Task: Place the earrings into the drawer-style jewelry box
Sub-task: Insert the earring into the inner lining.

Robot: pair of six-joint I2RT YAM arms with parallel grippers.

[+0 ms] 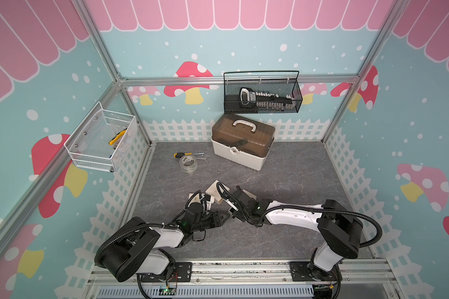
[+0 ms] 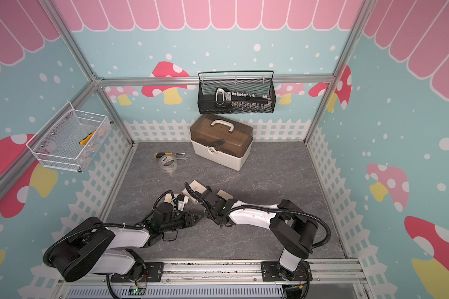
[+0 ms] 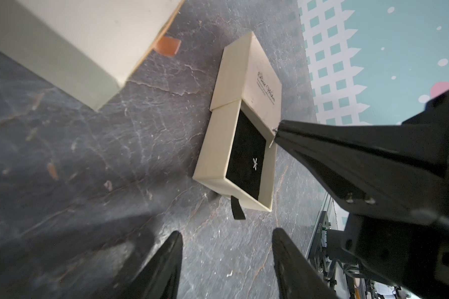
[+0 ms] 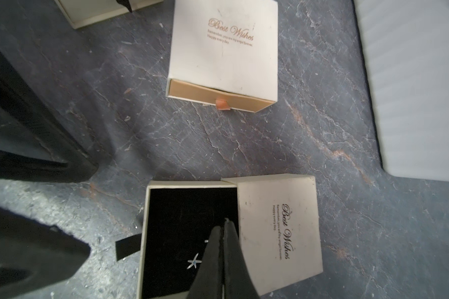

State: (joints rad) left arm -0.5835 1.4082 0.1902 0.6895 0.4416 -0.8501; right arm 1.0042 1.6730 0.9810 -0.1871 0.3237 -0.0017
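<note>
The drawer-style jewelry box (image 3: 246,75) (image 4: 278,227) is cream with "Best Wishes" on its sleeve. Its black-lined drawer (image 4: 182,212) is pulled out. One star-shaped earring (image 3: 255,164) (image 4: 194,261) lies on the black lining. My right gripper (image 4: 226,222) (image 3: 276,130) is shut on the other earring (image 3: 272,141), a thin silvery pin at its tips. It hangs over the drawer beside the sleeve's edge. My left gripper (image 3: 227,234) is open and empty, low over the floor just short of the drawer's black pull tab (image 3: 237,212). In both top views the arms hide the drawer.
A second cream box (image 4: 223,51) with a tan drawer and orange tab lies close beyond. At the back of the floor are a white toolbox (image 1: 241,145), a tape roll (image 1: 188,164) and a screwdriver (image 1: 184,154). Wire baskets (image 1: 262,95) (image 1: 101,139) hang on the walls.
</note>
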